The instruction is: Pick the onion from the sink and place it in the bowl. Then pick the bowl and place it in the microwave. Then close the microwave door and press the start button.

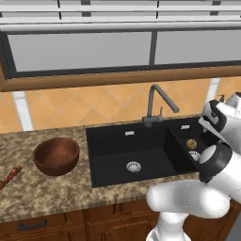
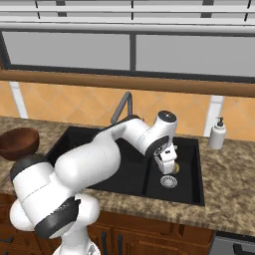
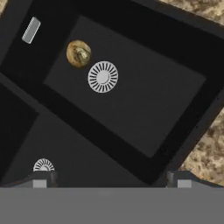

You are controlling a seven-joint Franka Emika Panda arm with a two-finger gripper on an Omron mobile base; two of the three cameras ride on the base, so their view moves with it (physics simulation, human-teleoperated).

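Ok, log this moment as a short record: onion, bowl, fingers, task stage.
onion: on the floor of the sink's smaller basin, beside the round drain
bowl: upright on the counter left of the sink, nothing inside
fingers: open, above the smaller basin, holding nothing
stage: onion not yet picked

Speckled brown-and-tan granite counter [image 1: 52,193], running the width of the wall below a tiled backsplash, over brown wooden cabinets. Set into it: a black double-basin sink [image 1: 113,153] with a grey curved faucet [image 1: 155,106] at its rear edge. On the counter left of the sink: one reddish-brown wooden bowl [image 1: 56,156], upright, near the sink's left rim but apart from it. Further left, at the counter's edge of view: a small red item [image 1: 10,176], too small to identify. On the counter right of the sink, toward the backsplash: one white soap dispenser [image 2: 217,133], upright.
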